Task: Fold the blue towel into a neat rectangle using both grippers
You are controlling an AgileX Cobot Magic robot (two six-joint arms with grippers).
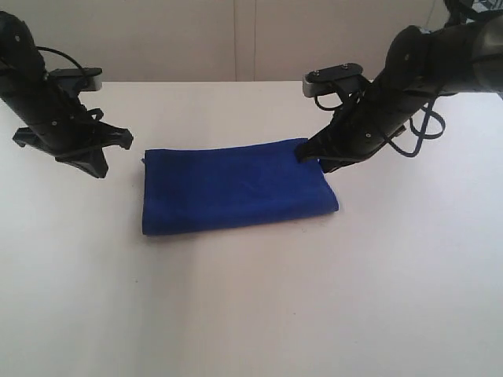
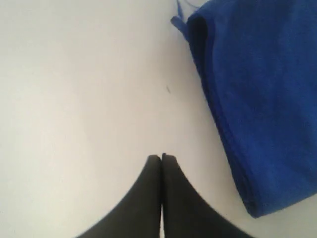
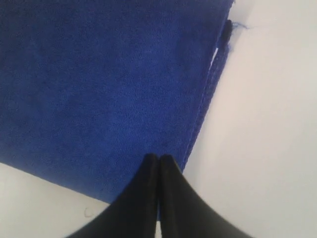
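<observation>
The blue towel (image 1: 236, 188) lies folded in a flat rectangle on the white table (image 1: 251, 314). My left gripper (image 1: 101, 170) hangs left of the towel's far left corner, apart from it. Its black fingers are pressed together with nothing between them in the left wrist view (image 2: 161, 156), where the towel's edge (image 2: 262, 99) runs beside them. My right gripper (image 1: 302, 153) sits at the towel's far right corner. In the right wrist view its fingers (image 3: 158, 156) are shut just over the towel's hem (image 3: 99, 84), and no cloth shows between them.
A pale wall (image 1: 236, 39) rises behind the table's far edge. Black cables (image 1: 424, 129) loop off the right arm. Bare white tabletop spreads in front of the towel and to both sides.
</observation>
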